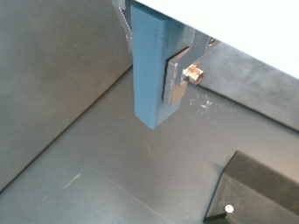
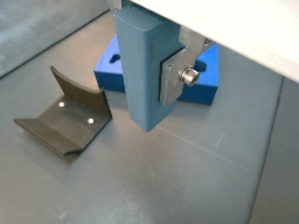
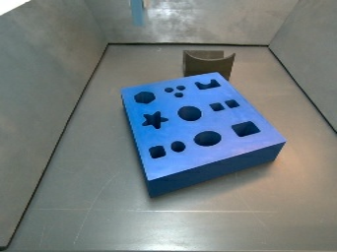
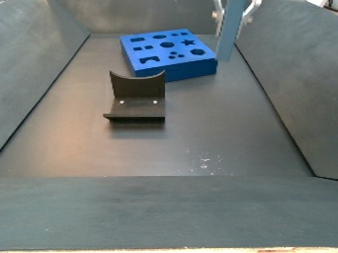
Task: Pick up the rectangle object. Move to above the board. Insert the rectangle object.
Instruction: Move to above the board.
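The gripper (image 2: 176,77) pinches the block (image 2: 149,70) around its middle, high in the air, off to the side of the board (image 3: 198,126). The block hangs long below the fingers (image 1: 176,72), so it may tilt and catch on a hole's edge, or bump the fixture (image 4: 134,99).

gripper (image 2: 163,74): 1 | rectangle object (image 2: 149,74): 1 | board (image 3: 200,128): 1 | fixture (image 4: 133,98): 1

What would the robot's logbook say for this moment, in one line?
pincer: shut on blue block | block: lifted off floor, upright | board: holes empty | fixture: untouched
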